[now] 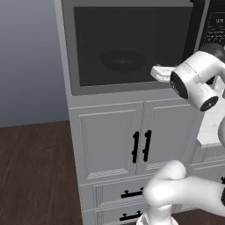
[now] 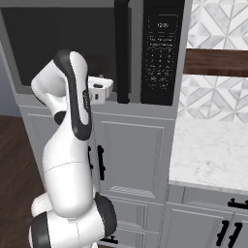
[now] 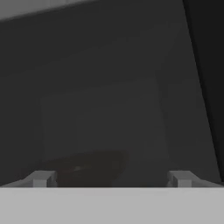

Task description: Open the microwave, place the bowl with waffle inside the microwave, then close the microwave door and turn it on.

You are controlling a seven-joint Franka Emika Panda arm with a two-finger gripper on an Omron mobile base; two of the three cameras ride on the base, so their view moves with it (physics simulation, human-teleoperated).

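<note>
The microwave door (image 1: pixel 127 44), a wide grey-framed panel with a big dark tinted window, stood shut across the upper half of the left base view, and my gripper (image 3: pixel 111 178) faced it from close by. In the hand view my two small fingertips (image 3: pixel 41 178) sat far apart at the lower left and lower right, jaws spread wide with nothing between them. Just past them, low and left of centre, a dim reddish-brown shape showed through the tinted glass: the small shallow round bowl (image 3: pixel 89 168), blurred by the window. The door's long black vertical bar handle (image 3: pixel 205 78) ran down the right edge of that view.

In the left base view my white arm rose from the lower right, its hand level with the door's lower right corner. The bowl (image 1: pixel 123 60) lay behind the glass near the middle of the window, inside the large grey boxy microwave (image 1: pixel 66 66). I could not make out the waffle through the dark pane.

In the right base view the handle (image 2: pixel 122 48) stood at upper centre, with the tall black control panel (image 2: pixel 162 53) and its small white markings just to its right. Below were grey panelled cabinets (image 2: pixel 133 155) with short black handles, and farther right a pale marble counter (image 2: pixel 213 150) under a patterned tile wall (image 2: pixel 218 24).
</note>
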